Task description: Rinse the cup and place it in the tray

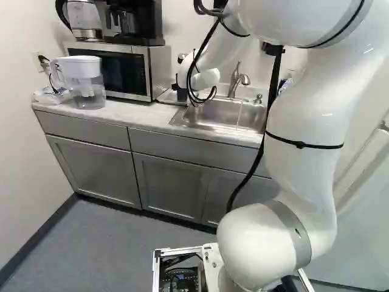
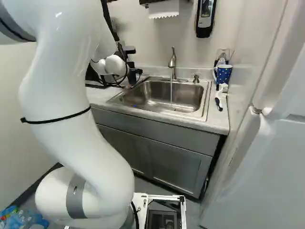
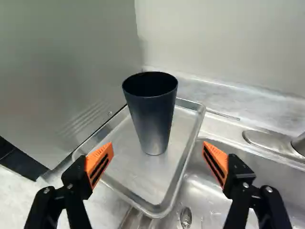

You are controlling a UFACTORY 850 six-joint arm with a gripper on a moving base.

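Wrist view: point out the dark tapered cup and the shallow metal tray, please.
Dark tapered cup (image 3: 153,117): wrist view, outer wall.
Shallow metal tray (image 3: 138,176): wrist view, bare floor beside the cup.

On the pale marbled countertop (image 2: 218,120) we see, left of the steel sink (image 2: 159,102), a rectangular metal tray (image 3: 138,179), silver-black microwave (image 1: 121,74), clear white-lidded pitcher (image 1: 87,80); right, a blue-white brush (image 2: 218,101).
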